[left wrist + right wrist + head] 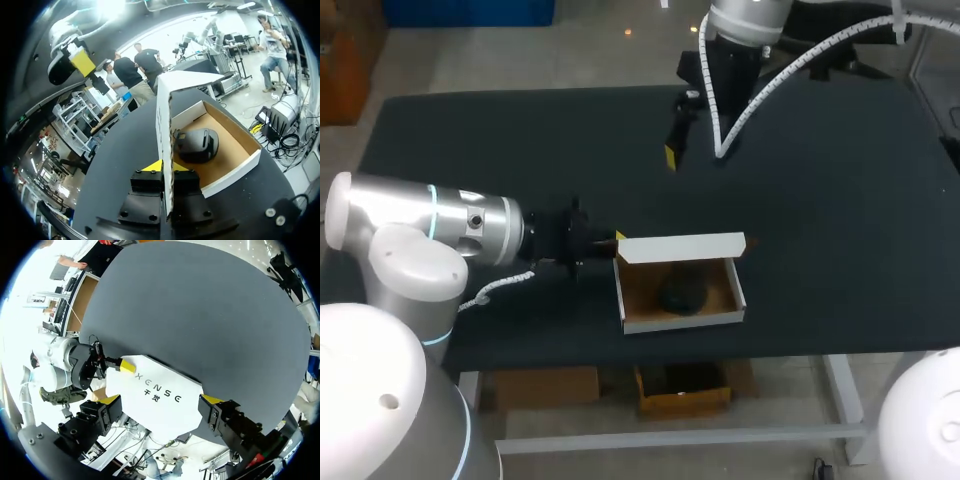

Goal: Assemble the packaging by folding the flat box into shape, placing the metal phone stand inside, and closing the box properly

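A white box (682,318) with a brown inside lies open near the table's front edge, its lid (680,245) standing upright along the far side. The dark metal phone stand (682,293) rests inside it, also seen in the left wrist view (196,144). My left gripper (619,238) is shut on the lid's left end, and the left wrist view shows its yellow tips (161,166) pinching the white lid (164,105). My right gripper (673,140) hangs open above the far half of the table, apart from the box. Between its fingers (161,400) the lid's white outer face (160,390) is in sight below.
The black table (820,200) holds only the box. My left arm (430,225) lies low across the front left. The right arm (740,50) comes in over the far edge with a white cable loop beside it.
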Robot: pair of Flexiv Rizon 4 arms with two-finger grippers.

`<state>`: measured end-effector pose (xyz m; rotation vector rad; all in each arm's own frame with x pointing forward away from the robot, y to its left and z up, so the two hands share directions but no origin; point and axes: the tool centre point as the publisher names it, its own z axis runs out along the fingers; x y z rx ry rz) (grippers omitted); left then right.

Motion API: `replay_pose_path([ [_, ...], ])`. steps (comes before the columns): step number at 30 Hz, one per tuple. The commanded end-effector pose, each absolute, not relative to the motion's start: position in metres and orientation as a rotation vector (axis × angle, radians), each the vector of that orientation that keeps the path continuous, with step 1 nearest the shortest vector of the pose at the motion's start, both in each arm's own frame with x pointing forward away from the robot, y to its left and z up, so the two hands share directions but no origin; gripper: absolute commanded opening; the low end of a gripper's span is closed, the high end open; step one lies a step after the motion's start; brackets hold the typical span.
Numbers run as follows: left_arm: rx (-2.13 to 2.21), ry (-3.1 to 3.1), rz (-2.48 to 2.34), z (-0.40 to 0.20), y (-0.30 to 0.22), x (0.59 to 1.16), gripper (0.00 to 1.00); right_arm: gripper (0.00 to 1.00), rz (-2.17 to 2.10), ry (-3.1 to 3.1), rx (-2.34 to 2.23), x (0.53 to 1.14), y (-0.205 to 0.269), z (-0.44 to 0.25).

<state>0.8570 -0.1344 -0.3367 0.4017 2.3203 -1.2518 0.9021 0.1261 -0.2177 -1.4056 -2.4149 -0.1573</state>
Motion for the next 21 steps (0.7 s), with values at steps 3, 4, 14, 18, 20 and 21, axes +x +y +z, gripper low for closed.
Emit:
replay_pose_path([
  [3, 0.394, 2.311, -1.242, -0.3424, -0.1388, 0.855, 0.0, 1.0, -0.169, -2.427, -1.432, 0.8959, 0.1244, -0.2157],
  [4, 0.394, 2.311, -1.242, -0.3424, -0.1388, 0.855, 0.0, 1.0, -0.169, -2.427, -1.432, 0.8959, 0.1244, -0.2157],
  [14, 0.394, 2.311, -1.242, -0.3424, -0.1388, 0.855, 0.0, 1.0, -0.169, -2.427, -1.432, 0.8959, 0.1244, -0.2157],
  [18, 0.394, 2.311, -1.242, -0.3424, -0.1388, 0.855, 0.0, 1.0, -0.15, -2.282, -1.507, 0.9047, 0.1312, -0.2138],
  [20, 0.394, 2.311, -1.242, -0.3424, -0.1388, 0.855, 0.0, 1.0, -0.141, -2.228, -1.5, 0.9039, 0.1312, -0.2158],
  [21, 0.394, 2.311, -1.242, -0.3424, -0.1388, 0.855, 0.0, 1.0, -0.13, -2.183, -1.526, 0.9038, 0.1298, -0.2175],
])
